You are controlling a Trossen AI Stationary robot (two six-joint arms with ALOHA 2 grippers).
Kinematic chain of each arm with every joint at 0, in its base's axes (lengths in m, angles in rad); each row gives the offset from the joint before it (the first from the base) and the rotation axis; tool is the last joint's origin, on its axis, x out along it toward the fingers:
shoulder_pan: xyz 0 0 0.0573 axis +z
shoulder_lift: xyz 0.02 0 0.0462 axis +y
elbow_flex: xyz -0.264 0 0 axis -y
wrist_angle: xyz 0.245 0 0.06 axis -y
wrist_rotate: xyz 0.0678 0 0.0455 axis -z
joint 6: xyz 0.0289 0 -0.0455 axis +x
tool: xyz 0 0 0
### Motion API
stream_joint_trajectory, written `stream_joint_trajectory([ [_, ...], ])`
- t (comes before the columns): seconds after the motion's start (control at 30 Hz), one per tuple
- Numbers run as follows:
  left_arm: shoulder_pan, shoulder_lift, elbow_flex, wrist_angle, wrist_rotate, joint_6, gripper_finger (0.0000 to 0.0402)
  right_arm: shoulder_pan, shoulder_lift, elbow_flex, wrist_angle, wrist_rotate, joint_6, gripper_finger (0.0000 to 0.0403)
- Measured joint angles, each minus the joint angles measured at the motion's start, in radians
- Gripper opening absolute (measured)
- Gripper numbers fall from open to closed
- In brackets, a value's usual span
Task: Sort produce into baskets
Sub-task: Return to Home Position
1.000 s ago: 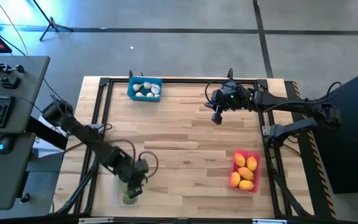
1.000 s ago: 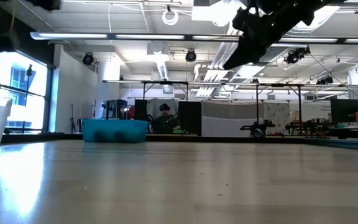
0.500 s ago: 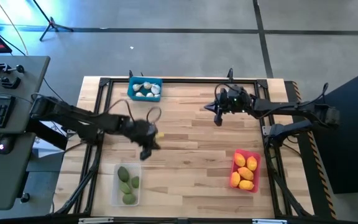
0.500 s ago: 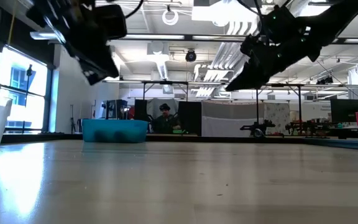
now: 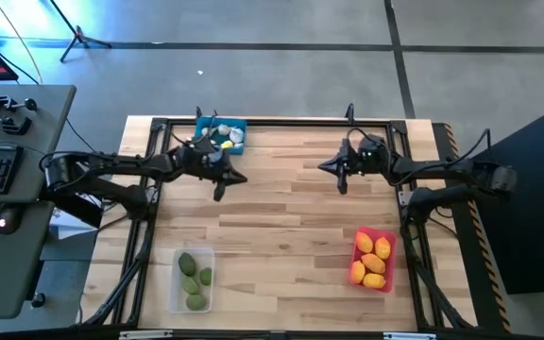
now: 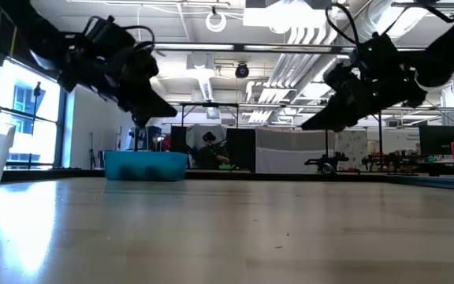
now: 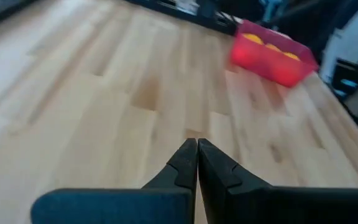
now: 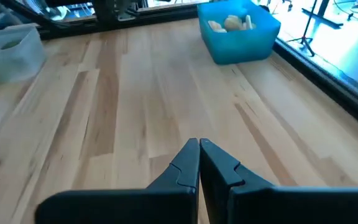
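Wooden bench [image 5: 291, 227], no loose produce seen on it. Left gripper [image 7: 196, 147] is pinched closed on nothing and hangs over the far-left boards. In the high view the blue bin [image 5: 199, 142] of garlic bulbs [image 5: 235, 137] sits just beside it at 12 o'clock. The clear bin [image 5: 177, 283] with four limes [image 5: 190, 267] is well apart at 6 o'clock.

Right gripper [image 8: 199, 145] is likewise closed and empty. The red bin [image 5: 374, 232] of lemons [image 5: 374, 264] lies at its 5 o'clock, apart. Left arm is nearer blue and clear, right arm nearer red. Sorting looks finished, so likely only the pull-back to rest remains.
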Motion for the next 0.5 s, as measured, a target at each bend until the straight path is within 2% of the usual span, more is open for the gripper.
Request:
stream_joint_trajectory([
  [0.2,0.1,-0.022,-0.139,0.2,0.003,-0.001,0.0,-0.073,-0.026,-0.114,0.121,-0.078,0.02,0.0],
  [0.3,0.126,-0.062,-0.208,0.232,-0.01,0.001,0.0,-0.113,-0.067,-0.164,0.135,-0.088,0.016,0.0],
  [0.5,0.181,-0.218,-0.311,0.247,-0.025,-0.006,0.0,-0.181,-0.259,-0.258,0.133,-0.132,0.02,0.0],
])
